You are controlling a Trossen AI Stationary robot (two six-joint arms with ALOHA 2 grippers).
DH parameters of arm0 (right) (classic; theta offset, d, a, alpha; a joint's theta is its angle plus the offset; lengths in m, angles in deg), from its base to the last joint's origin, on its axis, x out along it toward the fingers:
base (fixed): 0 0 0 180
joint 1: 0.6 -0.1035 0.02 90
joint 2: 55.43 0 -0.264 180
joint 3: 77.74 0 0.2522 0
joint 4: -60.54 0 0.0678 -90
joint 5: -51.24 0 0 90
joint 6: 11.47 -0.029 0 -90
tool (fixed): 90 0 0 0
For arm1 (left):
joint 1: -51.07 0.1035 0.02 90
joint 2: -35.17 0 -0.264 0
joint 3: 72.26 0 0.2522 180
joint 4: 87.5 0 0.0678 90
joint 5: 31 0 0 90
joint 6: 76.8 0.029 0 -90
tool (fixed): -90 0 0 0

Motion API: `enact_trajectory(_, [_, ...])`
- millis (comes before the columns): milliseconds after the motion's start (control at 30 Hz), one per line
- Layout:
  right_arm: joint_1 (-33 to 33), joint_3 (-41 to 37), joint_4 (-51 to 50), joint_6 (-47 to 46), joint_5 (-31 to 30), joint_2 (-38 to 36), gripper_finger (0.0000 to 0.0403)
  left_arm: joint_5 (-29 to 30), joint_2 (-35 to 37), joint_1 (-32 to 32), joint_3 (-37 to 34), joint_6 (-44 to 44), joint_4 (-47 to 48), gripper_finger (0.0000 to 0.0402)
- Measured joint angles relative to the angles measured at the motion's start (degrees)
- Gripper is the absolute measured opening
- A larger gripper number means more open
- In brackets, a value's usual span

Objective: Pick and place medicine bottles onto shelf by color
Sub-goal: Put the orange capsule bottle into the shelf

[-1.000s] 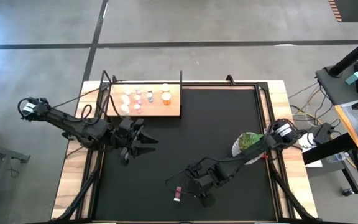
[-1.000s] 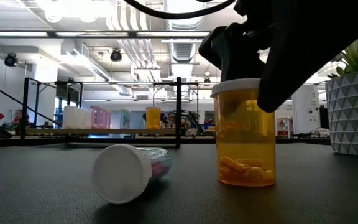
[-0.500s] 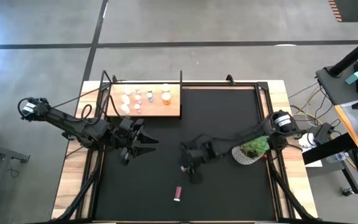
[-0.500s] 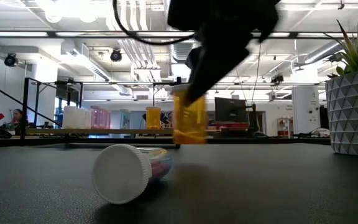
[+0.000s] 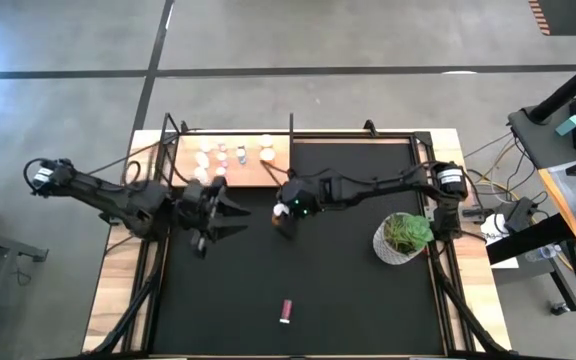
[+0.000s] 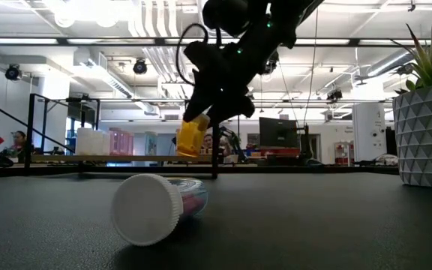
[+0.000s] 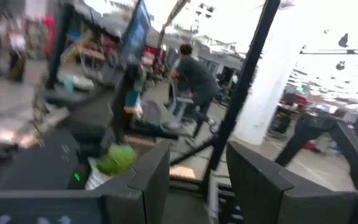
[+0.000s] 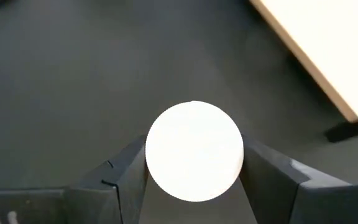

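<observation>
An orange bottle (image 6: 190, 138) is being held up in the air by the right gripper (image 5: 286, 212), near the corner of the shelf (image 5: 251, 176). Its white cap (image 8: 194, 151) is being squeezed between both fingers (image 8: 267, 171). It is judged light, hard and smooth, so slipping is likely. A pink bottle (image 5: 285, 311) is lying well apart on the mat. The left gripper (image 5: 230, 216) is being kept waiting beside the shelf, jaws a little apart and empty.

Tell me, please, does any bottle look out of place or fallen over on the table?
Yes. One pink bottle lies on its side on the black mat, far from the shelf where the other bottles stand. The right gripper holds an orange bottle in the air.
</observation>
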Motion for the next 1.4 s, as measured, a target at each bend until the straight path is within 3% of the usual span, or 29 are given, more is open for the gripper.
enact_trajectory(467, [1.2, -0.5, 0.3, -5.8, -9.0, 0.1, 0.0211, 0.2, 7.7, 7.4, 0.1, 3.8, 0.0, 0.0142])
enact_trajectory(1400, [2.9, -0.1, 2.8, -4.9, -5.3, 6.3, 0.0213, 1.5, 6.8, 7.9, 0.0, 3.7, 0.0, 0.0142])
